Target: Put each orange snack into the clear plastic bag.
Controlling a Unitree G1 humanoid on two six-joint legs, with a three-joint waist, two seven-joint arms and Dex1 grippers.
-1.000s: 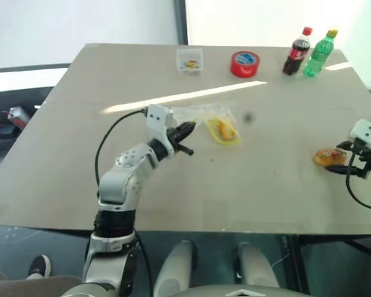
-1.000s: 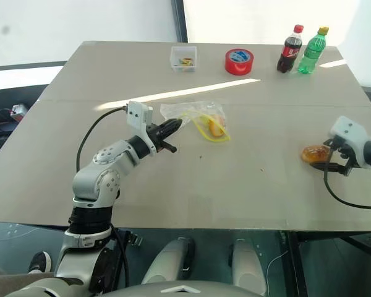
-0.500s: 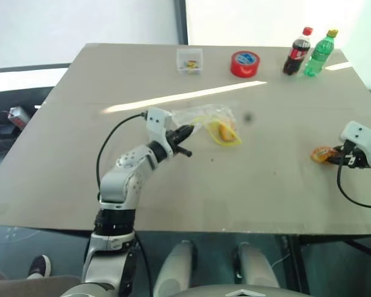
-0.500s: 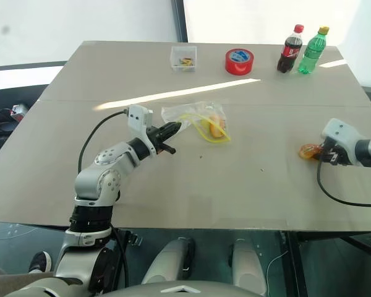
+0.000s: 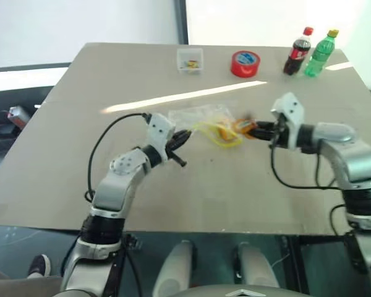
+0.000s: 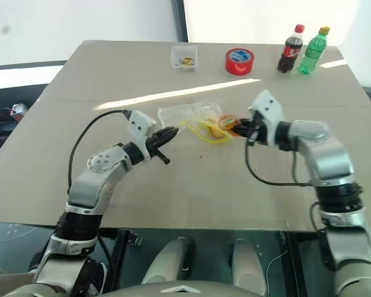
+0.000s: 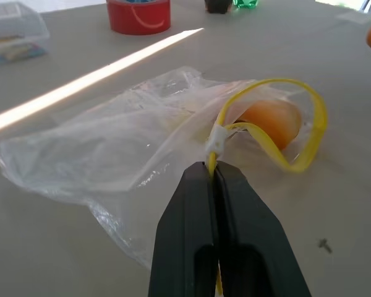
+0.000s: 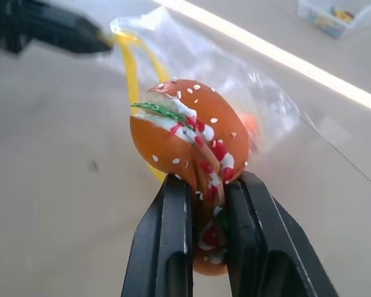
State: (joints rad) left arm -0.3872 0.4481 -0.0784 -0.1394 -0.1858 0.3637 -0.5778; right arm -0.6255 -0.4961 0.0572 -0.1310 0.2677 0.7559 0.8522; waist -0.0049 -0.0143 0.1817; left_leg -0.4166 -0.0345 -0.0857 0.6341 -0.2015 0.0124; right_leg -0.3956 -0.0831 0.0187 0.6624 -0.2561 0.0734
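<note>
On the table (image 5: 62, 124), two orange snacks (image 8: 191, 139), one clear plastic bag (image 7: 111, 148).

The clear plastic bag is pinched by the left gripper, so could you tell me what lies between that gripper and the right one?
In the left eye view, the clear plastic bag, one orange snack inside it, lies between the left gripper and the right gripper, which holds the second orange snack.

An orange snack (image 8: 188, 145) with white, red and green speckles sits between black claw fingers (image 8: 164, 247). A clear plastic bag (image 7: 120, 148) has a yellow strip (image 7: 297, 139). The bench (image 5: 111, 80) is beige.
</note>
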